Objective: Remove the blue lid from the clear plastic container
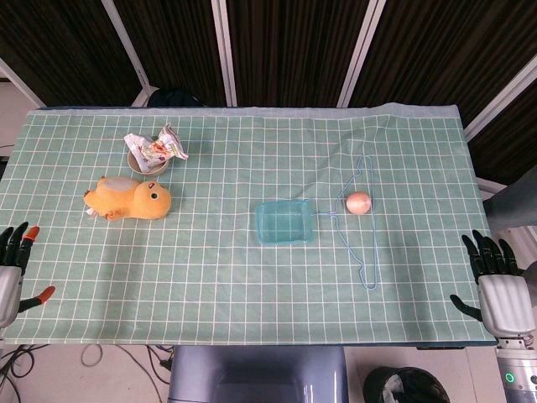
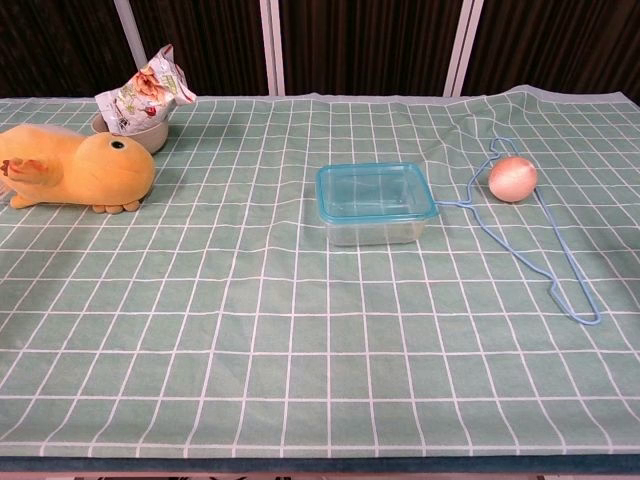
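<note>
A clear plastic container (image 1: pixel 284 225) (image 2: pixel 373 224) sits near the middle of the table with its blue lid (image 1: pixel 284 220) (image 2: pixel 374 191) on top. My left hand (image 1: pixel 10 270) hangs at the table's front left edge, fingers spread, holding nothing. At the front right edge my right hand (image 1: pixel 498 285) likewise shows spread fingers and holds nothing. Both hands are far from the container. The chest view shows neither hand.
A yellow plush duck (image 1: pixel 130 199) (image 2: pixel 75 171) lies at the left. Behind it stands a bowl (image 1: pixel 148 162) (image 2: pixel 143 133) with a snack packet (image 1: pixel 155 148) (image 2: pixel 142 93). A blue wire hanger (image 1: pixel 357 220) (image 2: pixel 540 242) and a peach-coloured ball (image 1: pixel 358 202) (image 2: pixel 512 179) lie right of the container.
</note>
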Motion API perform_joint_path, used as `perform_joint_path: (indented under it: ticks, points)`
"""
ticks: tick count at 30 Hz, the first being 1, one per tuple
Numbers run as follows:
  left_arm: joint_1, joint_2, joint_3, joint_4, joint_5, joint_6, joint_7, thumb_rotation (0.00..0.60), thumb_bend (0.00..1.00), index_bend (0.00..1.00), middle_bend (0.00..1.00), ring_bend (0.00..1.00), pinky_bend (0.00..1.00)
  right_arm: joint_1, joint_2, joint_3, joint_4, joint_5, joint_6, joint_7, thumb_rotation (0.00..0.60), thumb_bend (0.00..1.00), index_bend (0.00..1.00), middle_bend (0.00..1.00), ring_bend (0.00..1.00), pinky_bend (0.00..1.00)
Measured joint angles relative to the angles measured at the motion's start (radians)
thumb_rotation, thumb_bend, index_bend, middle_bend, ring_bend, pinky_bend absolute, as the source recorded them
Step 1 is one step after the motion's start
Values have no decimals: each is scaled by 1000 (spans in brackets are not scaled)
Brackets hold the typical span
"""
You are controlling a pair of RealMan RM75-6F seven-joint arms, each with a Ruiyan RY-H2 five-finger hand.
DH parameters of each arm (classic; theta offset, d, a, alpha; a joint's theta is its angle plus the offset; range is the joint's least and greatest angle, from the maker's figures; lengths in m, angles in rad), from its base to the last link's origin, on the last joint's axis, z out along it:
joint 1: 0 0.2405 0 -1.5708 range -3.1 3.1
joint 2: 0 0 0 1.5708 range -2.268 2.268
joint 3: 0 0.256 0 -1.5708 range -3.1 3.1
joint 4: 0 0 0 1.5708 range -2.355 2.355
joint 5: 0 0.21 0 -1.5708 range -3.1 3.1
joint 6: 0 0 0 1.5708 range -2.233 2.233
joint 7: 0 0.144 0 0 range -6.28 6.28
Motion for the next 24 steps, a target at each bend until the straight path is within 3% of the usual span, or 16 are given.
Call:
perform_joint_path:
  ticks: [24]
  points:
    - [-13, 9, 0, -39, -27, -42, 8, 600, 0, 0, 0, 0, 16, 1, -25, 0, 25, 9, -9, 11, 600, 188, 0, 0, 0, 0]
